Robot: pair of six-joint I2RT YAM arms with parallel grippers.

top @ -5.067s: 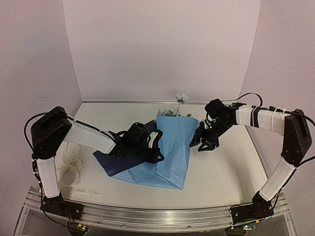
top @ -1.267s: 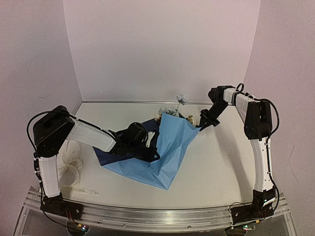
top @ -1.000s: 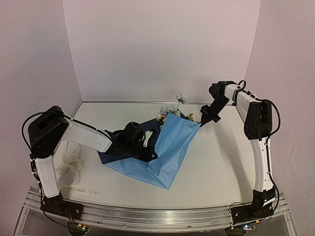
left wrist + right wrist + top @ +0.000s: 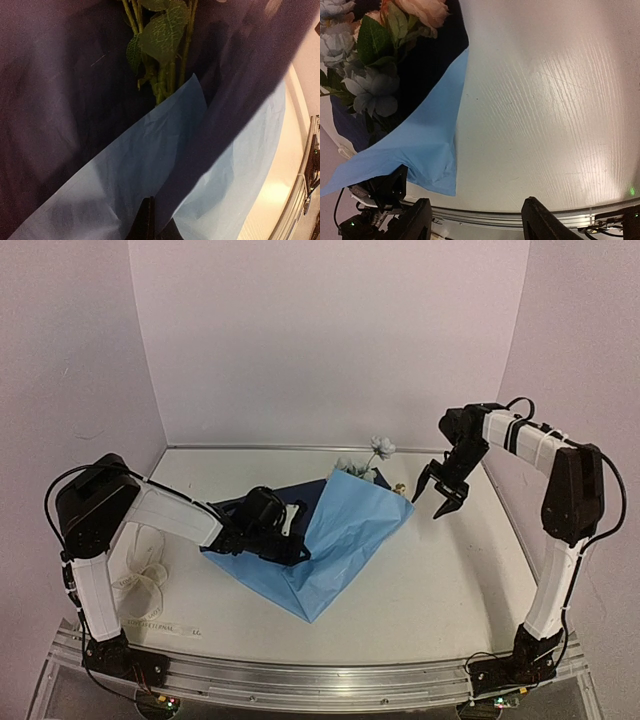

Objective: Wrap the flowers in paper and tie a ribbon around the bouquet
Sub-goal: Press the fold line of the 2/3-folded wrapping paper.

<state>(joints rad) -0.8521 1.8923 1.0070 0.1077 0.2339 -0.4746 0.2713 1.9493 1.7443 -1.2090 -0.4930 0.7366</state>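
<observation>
Right gripper (image 4: 431,504) has released the paper (image 4: 345,540), jaws now apart just beside it; left gripper (image 4: 154,227) stays pinched on it.

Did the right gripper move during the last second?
Yes. The right gripper came slightly right and nearer, away from the table's back edge, jaws open, off the paper.

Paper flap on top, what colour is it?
Light blue paper, clearest in the top external view.

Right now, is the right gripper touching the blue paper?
Apart. The right wrist view shows it: the right gripper is open, and bare table shows between its fingers and the edge of the paper.
</observation>
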